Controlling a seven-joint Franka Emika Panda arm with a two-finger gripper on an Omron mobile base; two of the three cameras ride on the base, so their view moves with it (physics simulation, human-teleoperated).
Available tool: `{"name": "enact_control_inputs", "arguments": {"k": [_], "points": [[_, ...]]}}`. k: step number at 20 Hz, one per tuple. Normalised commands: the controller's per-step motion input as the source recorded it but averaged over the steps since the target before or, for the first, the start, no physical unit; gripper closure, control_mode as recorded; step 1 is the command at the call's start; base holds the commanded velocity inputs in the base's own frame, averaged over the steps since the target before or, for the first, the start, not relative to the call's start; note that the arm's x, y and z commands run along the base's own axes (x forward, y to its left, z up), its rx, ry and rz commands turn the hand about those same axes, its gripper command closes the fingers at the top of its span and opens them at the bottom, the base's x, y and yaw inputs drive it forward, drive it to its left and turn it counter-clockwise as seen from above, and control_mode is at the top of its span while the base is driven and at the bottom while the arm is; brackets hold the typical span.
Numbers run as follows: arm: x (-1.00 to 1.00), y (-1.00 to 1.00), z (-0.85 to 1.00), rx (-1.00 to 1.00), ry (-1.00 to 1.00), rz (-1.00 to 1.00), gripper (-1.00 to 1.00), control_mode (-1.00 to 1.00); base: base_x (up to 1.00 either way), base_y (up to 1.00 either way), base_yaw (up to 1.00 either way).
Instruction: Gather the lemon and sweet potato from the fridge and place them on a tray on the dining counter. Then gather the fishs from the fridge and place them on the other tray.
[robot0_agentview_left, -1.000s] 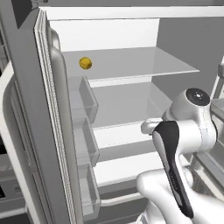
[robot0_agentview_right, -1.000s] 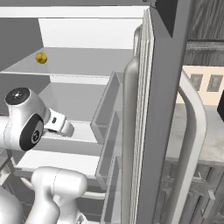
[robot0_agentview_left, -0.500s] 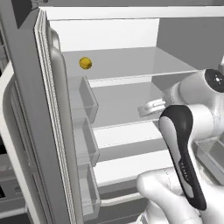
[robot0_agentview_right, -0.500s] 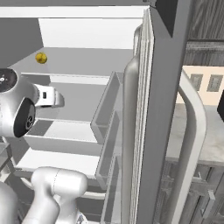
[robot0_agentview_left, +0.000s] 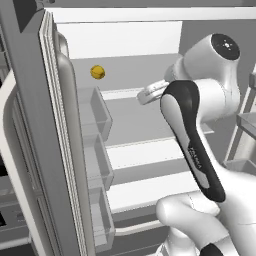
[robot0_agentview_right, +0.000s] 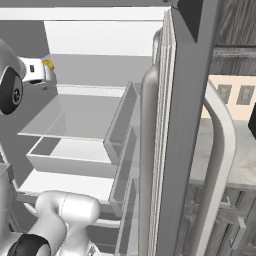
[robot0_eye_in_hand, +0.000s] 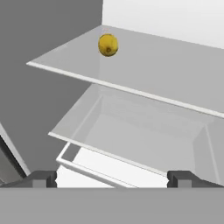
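Observation:
The fridge (robot0_agentview_left: 131, 121) stands open, with white shelves inside. On its upper shelf, far back on the left, lies the small yellow lemon (robot0_agentview_left: 97, 72) (robot0_eye_in_hand: 108, 45); in the right base view the lemon (robot0_agentview_right: 49, 64) peeks out from behind my hand. My gripper (robot0_agentview_left: 142, 97) (robot0_agentview_right: 42, 73) (robot0_eye_in_hand: 112, 179) hovers in front of that shelf at its height, short of the lemon and to its right. It is open, and nothing lies between its fingertips (robot0_eye_in_hand: 43, 178). The sweet potato, the fish, both trays and the dining counter are out of view.
The left fridge door (robot0_agentview_left: 64, 150) swings out with several grey bins (robot0_agentview_left: 95, 112). The right door (robot0_agentview_right: 165, 130), also with bins, and its long pale handle (robot0_agentview_right: 220, 150) stand close by. A lower shelf and a drawer (robot0_eye_in_hand: 131, 144) lie beneath the lemon's shelf.
The arm has lifted the hand from the middle shelf up to the top shelf's height and nearer the lemon. The jaws stayed open.

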Motion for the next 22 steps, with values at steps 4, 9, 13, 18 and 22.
{"name": "enact_control_inputs", "arguments": {"k": [4, 9, 13, 18, 22], "points": [[0.52, 0.53, 0.12, 0.00, -0.08, 0.01, -1.00, -1.00, 0.00, 0.00, 0.00], [0.47, 0.46, 0.02, 0.00, -0.04, 0.00, -1.00, -1.00, 0.00, 0.00, 0.00], [0.43, 0.23, 0.00, 0.00, -0.03, 0.01, -1.00, -1.00, 0.00, 0.00, 0.00], [0.55, 0.20, -0.03, 0.00, 0.00, 0.02, -1.00, -1.00, 0.00, 0.00, 0.00], [0.53, 0.21, -0.18, 0.00, 0.00, 0.01, -1.00, -1.00, 0.00, 0.00, 0.00]]}}
